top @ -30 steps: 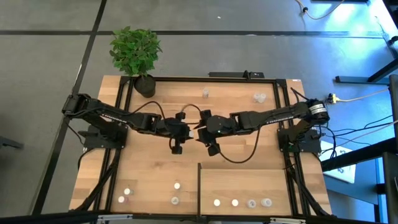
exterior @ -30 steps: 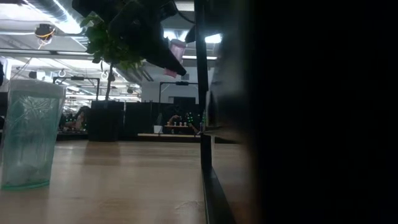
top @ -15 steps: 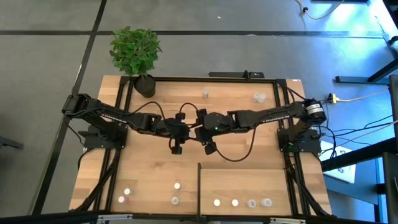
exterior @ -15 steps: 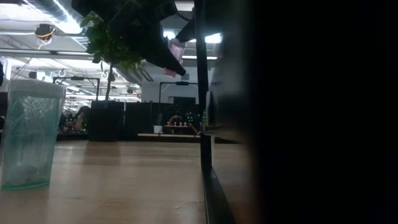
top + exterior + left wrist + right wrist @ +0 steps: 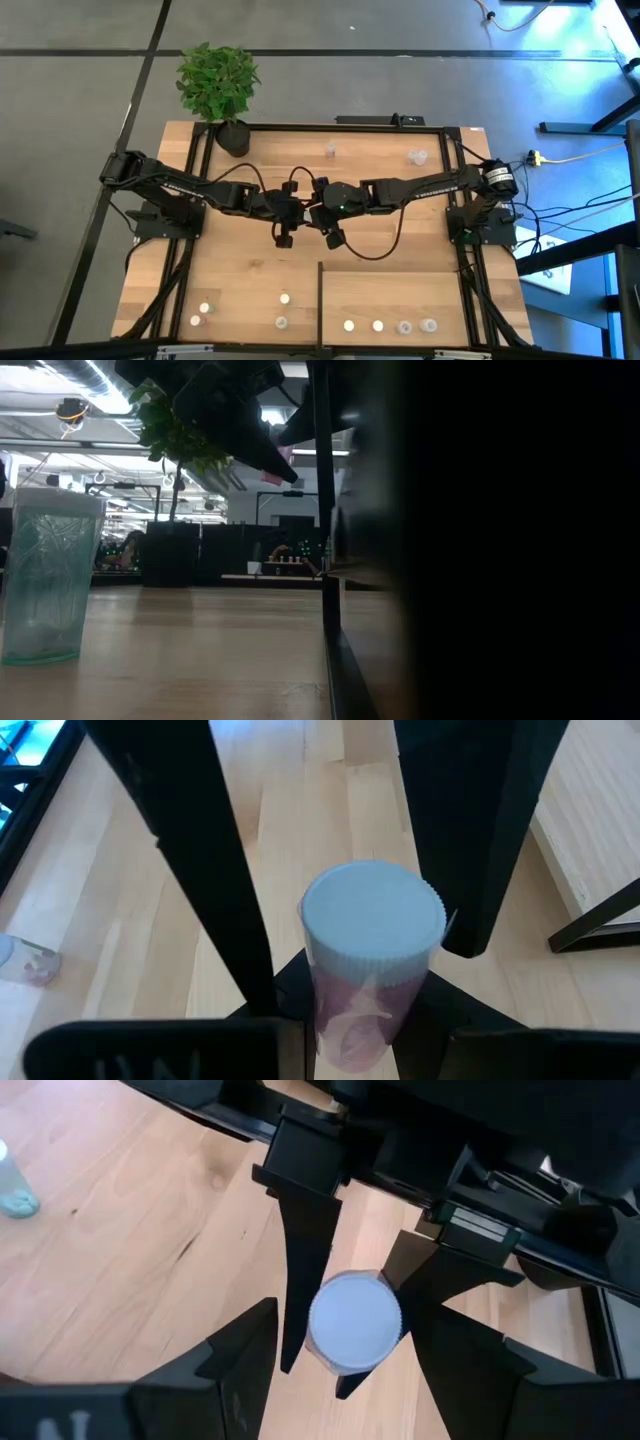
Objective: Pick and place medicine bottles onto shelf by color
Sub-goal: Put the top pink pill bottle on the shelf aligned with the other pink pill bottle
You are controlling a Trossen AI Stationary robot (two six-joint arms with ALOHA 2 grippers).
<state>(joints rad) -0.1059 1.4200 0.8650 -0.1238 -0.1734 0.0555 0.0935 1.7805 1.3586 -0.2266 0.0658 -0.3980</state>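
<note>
Above the table centre, the left gripper (image 5: 340, 970) was clamped on a pink white-capped bottle (image 5: 370, 960), with the right gripper's (image 5: 345, 1350) fingers spread around its cap.

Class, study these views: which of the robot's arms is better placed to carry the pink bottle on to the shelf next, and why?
Probably the right. The left gripper grips the pink bottle above mid-table, while the open right gripper brackets its cap. The shelf lies on the right arm's side.

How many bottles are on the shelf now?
4, in one row on the shelf: two white-capped bottles toward its black-edged side, two greyish bottles past them. None looks hidden.
</note>
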